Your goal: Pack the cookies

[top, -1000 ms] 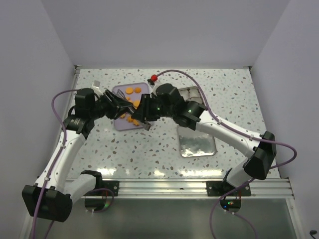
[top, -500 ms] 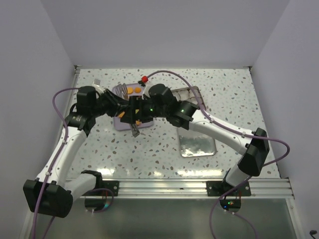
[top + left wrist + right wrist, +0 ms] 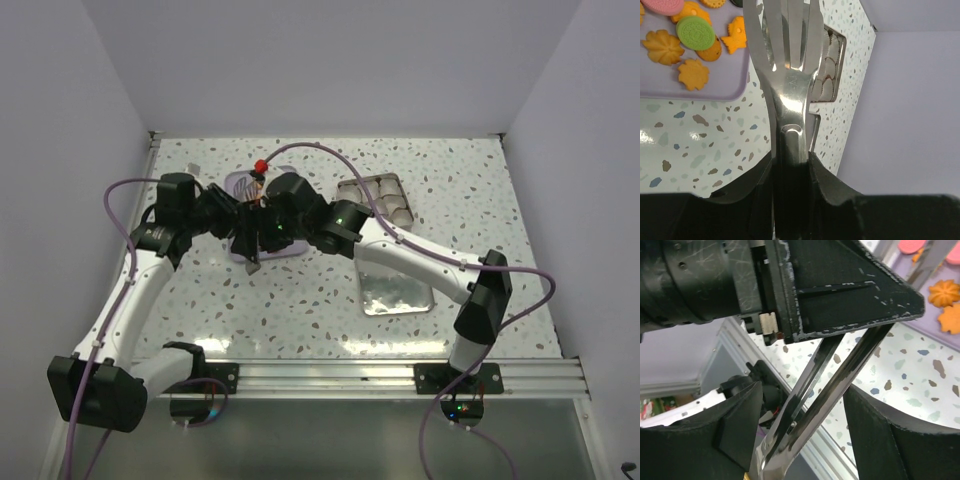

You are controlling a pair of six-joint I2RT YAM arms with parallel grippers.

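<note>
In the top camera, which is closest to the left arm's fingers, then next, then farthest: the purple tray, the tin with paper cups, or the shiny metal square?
From the left arm's fingers:
1. purple tray, right by them.
2. tin with paper cups, back right.
3. shiny metal square, right, nearer the bases.

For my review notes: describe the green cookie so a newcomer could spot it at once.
Look at the lilac tray on the speckled table, upper left in the left wrist view. The green cookie is a round disc overlapping an orange one. It is the only green piece among orange and pink neighbours.
</note>
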